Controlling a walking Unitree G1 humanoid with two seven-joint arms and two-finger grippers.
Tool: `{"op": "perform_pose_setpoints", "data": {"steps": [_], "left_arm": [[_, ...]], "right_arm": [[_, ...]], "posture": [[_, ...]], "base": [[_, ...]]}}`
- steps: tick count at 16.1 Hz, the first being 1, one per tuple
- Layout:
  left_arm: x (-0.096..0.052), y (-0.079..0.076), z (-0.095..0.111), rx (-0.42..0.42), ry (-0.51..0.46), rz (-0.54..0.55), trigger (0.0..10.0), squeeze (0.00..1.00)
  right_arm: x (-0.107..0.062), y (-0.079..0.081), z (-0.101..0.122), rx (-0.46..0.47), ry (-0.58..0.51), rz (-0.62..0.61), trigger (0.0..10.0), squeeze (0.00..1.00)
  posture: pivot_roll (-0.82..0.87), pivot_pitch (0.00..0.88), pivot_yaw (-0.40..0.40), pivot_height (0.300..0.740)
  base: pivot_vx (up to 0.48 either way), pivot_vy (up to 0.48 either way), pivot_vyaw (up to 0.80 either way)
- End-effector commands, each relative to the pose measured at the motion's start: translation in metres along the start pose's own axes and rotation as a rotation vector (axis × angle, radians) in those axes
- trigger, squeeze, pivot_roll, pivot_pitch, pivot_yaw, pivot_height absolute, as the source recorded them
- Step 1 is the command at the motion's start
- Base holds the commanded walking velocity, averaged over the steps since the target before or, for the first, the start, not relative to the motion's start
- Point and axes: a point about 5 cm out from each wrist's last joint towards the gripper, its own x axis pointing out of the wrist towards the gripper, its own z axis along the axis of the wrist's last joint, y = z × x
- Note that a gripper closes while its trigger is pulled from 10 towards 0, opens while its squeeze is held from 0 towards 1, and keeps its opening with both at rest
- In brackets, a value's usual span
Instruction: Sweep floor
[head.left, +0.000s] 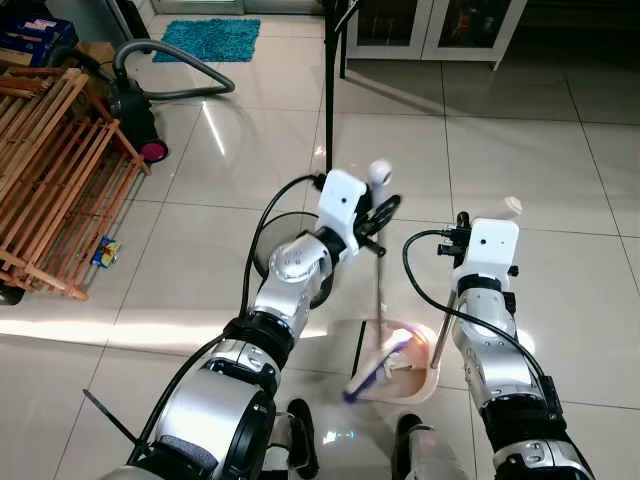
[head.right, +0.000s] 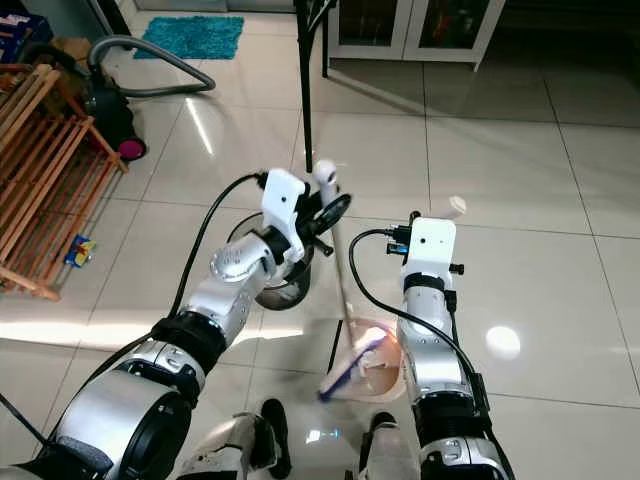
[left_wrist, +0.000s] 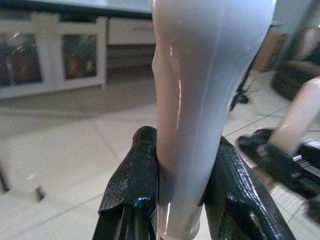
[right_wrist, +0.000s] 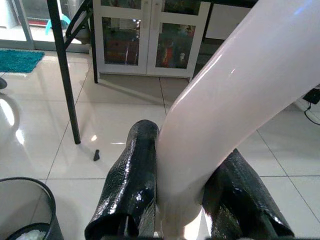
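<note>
Left eye: left gripper (head.left: 378, 212) clenched on broom handle (head.left: 381, 265); broom head (head.left: 378, 365) in dustpan (head.left: 424, 378) on floor (head.left: 560, 190).
Left wrist: fingers (left_wrist: 131, 185) pinch handle.
Right wrist: right gripper (right_wrist: 182, 200) grasps dustpan handle (right_wrist: 235, 105); bin (right_wrist: 25, 207) holds pale litter.

— I'm going over all four feeds for anything I can read. Do you get any lettering on your side?

— None. The cabinet (head.left: 430, 25) at about one o'clock has coloured things behind its glass doors, but I can't make out a word on them.

— And the small colourful packet (head.left: 106, 252) on the floor at nine o'clock, beside the wooden rack (head.left: 55, 180)?

— I see printing on it, too small and blurred to read. No brand, number or sign is legible anywhere.
</note>
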Motion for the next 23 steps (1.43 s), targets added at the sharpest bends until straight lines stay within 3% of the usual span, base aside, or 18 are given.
{"op": "perform_pose_setpoints", "data": {"steps": [1,4,7,11,15,18,19,21,23], "left_arm": [[0.013,-0.016,0.015,-0.025,-0.074,-0.078,10.0,0.00],[0.009,-0.019,0.021,0.007,-0.076,-0.197,10.0,0.00],[0.001,-0.007,0.028,0.044,-0.086,-0.182,10.0,0.00],[-0.021,0.007,0.048,0.050,-0.129,-0.169,10.0,0.00],[-0.055,0.021,0.060,0.078,-0.107,-0.111,10.0,0.00],[-0.086,0.020,0.058,0.101,-0.037,-0.113,10.0,0.00],[-0.089,0.019,0.058,0.108,-0.021,-0.112,10.0,0.00],[-0.111,0.018,0.047,0.118,0.069,-0.086,10.0,0.00],[-0.133,0.024,0.034,0.203,0.153,-0.029,10.0,0.00]], "right_arm": [[0.000,-0.003,-0.004,-0.001,0.029,-0.008,10.0,0.00],[0.003,-0.009,-0.006,-0.004,0.034,-0.024,10.0,0.00],[0.004,-0.012,-0.005,-0.004,0.033,-0.030,10.0,0.00],[0.008,-0.019,-0.005,-0.003,0.026,-0.048,10.0,0.00],[0.010,-0.031,-0.007,-0.005,0.036,-0.083,10.0,0.00],[0.012,-0.046,-0.005,0.008,0.037,-0.128,10.0,0.00],[0.013,-0.048,-0.004,0.008,0.036,-0.132,10.0,0.00],[0.017,-0.059,0.009,0.039,0.009,-0.164,10.0,0.00],[0.021,-0.068,0.028,0.071,-0.032,-0.189,10.0,0.00]], "posture": [[0.00,0.250,0.111,0.740],[0.01,0.237,0.110,0.740],[0.02,0.216,0.111,0.740],[0.03,0.189,0.110,0.740],[0.04,0.178,0.112,0.740],[0.04,0.165,0.103,0.740],[0.04,0.164,0.103,0.740],[0.04,0.151,0.111,0.740],[0.03,0.138,0.119,0.740]], "base": [[0.000,0.000,0.00],[0.000,0.000,0.00],[0.000,0.000,0.00],[0.000,0.000,0.00],[0.000,0.000,0.00],[0.000,0.000,0.00],[0.000,0.000,0.00],[0.000,0.000,0.00],[0.000,0.000,0.00]]}}
